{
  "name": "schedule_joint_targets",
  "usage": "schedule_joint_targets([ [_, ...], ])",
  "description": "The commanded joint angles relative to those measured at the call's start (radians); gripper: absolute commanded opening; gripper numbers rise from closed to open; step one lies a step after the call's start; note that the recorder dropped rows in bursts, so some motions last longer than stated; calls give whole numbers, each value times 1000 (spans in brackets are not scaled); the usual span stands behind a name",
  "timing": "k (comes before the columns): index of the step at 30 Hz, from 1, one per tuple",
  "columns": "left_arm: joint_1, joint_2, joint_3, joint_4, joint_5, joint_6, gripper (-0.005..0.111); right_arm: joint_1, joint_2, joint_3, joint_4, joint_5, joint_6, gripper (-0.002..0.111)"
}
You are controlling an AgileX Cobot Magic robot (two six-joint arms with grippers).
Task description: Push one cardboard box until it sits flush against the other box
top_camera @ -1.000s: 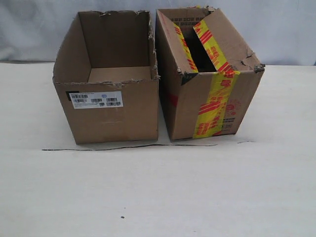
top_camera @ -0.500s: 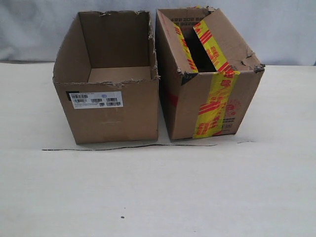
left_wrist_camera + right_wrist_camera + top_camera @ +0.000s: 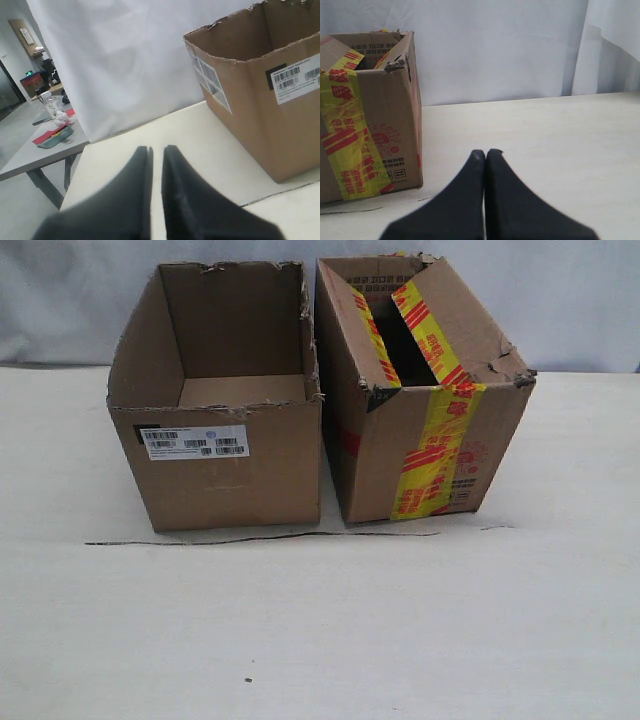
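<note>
The cardboard box [image 3: 225,475] is set near the far edge of the counter [image 3: 320,640], left of the taped carton [image 3: 420,440], with a thin gap between and its long axis running near-to-far. Its outer wall is turned toward the left fingers [image 3: 132,195], almost closed and empty; the right fingers [image 3: 465,200] are pressed together. The left arm is judged nearer.

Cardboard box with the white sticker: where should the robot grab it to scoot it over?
Probably the cardboard box is too wide to pinch whole. Its top is open with no flaps, so the left tool could clamp the outer wall's torn rim from above, or simply press that flat wall from the side away from the taped box.
</note>
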Motion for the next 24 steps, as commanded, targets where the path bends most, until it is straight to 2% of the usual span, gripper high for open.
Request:
schedule_joint_targets([
  [1, 0, -4, 2, 37, -1, 2, 0, 3, -4, 5, -5, -3, -7, 0],
  [9, 0, -4, 2, -97, -1, 2, 0, 3, -4, 5, -5, -3, -7, 0],
  [24, 0, -4, 2, -86, -5, 2, 0, 3, -4, 5, -5, -3, -7, 0],
])
